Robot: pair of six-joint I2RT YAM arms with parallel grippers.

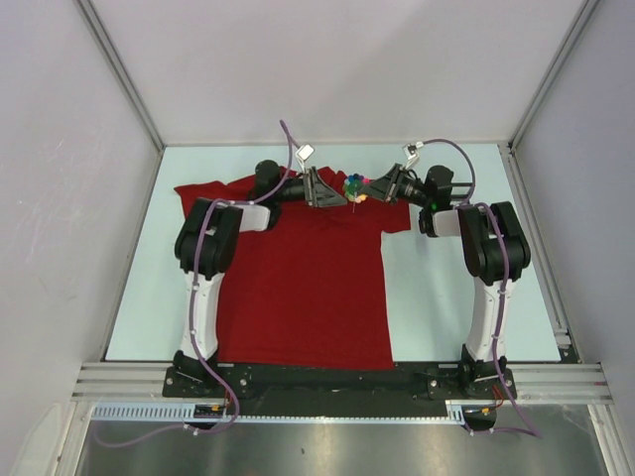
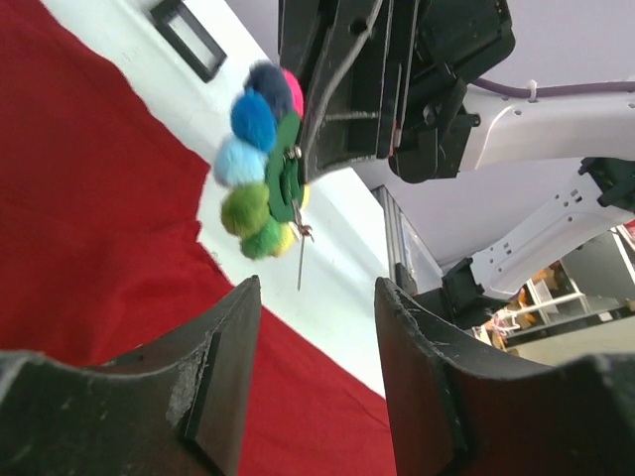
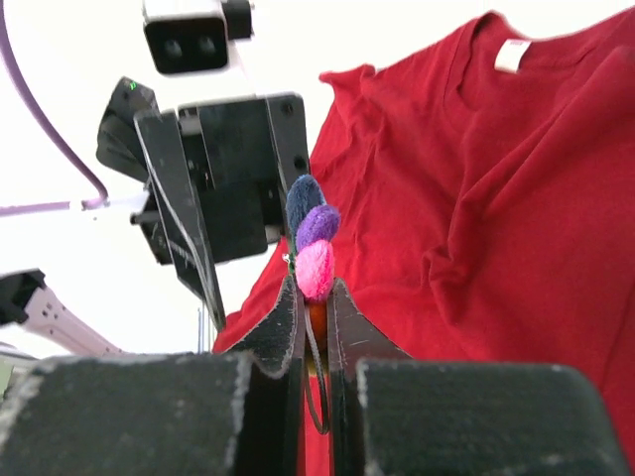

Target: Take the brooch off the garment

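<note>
Pinching the fuzzy, pom-pom-clustered brooch tight in my right gripper, thin metal pin dangling free, I hold it lifted above the soft, wrinkled dark-red garment; my left gripper gapes apart, empty.

There is one dark-red short-sleeved T-shirt, one small white neck label, one multicoloured pom-pom brooch, and two black two-finger grippers, the left gripper and the right gripper.

Pale table top; plain grey walls; aluminium frame posts; even light.
</note>
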